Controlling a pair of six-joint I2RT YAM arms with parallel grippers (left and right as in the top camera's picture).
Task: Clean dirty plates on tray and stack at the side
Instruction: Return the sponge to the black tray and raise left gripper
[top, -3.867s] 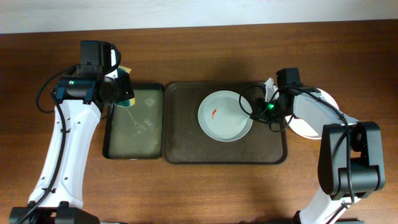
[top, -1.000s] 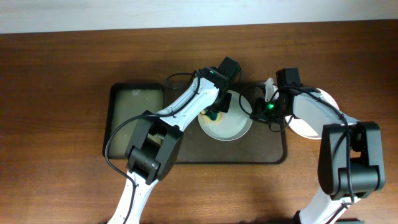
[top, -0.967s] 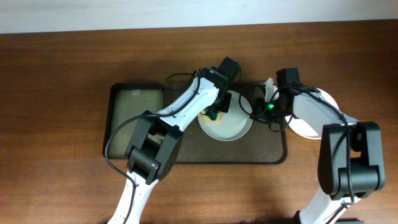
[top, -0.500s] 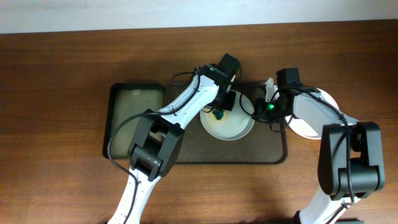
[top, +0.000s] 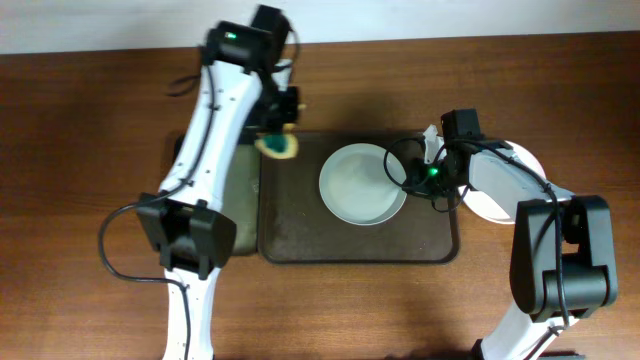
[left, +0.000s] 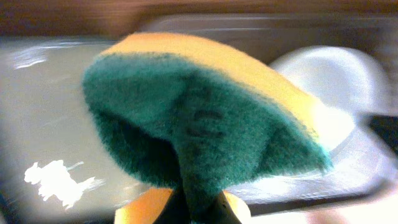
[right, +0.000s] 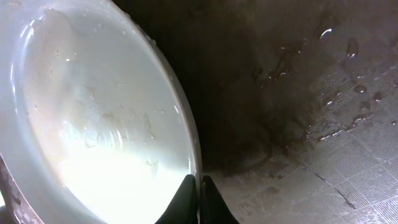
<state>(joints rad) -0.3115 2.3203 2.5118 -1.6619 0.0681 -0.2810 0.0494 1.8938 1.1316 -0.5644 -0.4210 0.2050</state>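
Dark brown and rectangular with rounded corners, the raised-rim tray (top: 300, 225) lies on the wooden surface (top: 90, 130) in the overhead view. A round white shallow plate (top: 355, 185) sits in its middle. The right tool (top: 408, 182) is clenched on that plate's right rim. Just right of the tray, partly under the right arm, lies another white plate (top: 484, 209). The left tool (top: 277, 140) hangs over the tray's upper left corner, grasping a yellow-and-green sponge (top: 281, 148). A smaller dark tray (top: 247, 200) lies just left of the brown one, largely hidden by the left arm.

In the left wrist view, which is blurred, the sponge fills the frame. Its green scouring face is toward the camera, with yellow foam behind, and it is pinched from below. Behind it, the smaller tray's wet floor shows at left and the plate at right.

In the right wrist view, the fingers (right: 186, 199) are shut on the plate's rim at the bottom edge. The plate, glossy and wet, fills the left side. The tray's wet floor lies to the right.
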